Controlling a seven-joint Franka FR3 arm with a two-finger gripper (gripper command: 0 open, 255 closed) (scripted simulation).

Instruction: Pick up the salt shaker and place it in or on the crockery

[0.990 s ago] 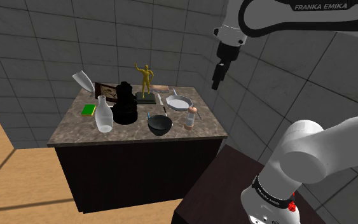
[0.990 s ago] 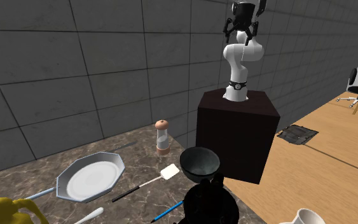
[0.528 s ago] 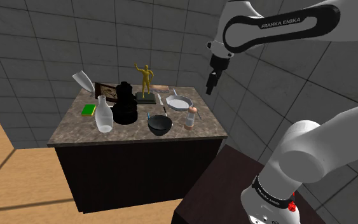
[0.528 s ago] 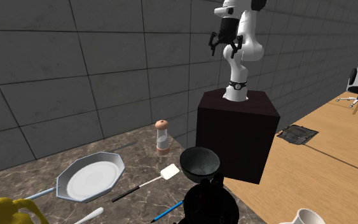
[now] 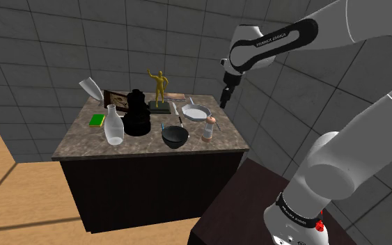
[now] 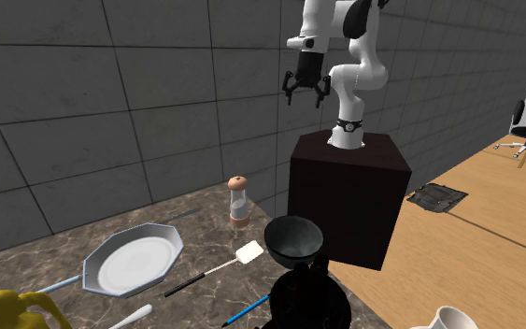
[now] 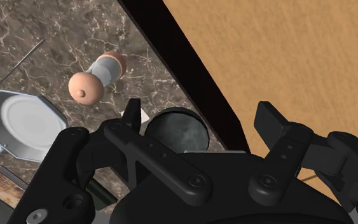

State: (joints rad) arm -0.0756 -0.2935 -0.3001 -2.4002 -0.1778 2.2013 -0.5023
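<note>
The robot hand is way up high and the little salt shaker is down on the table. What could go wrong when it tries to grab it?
The salt shaker is tall and thin and stands near the edge of the table, so a crooked touch from the open hand might tip it over or off. The black bowl and spatula sit close by, so the hand could bump them on the way down.
</note>
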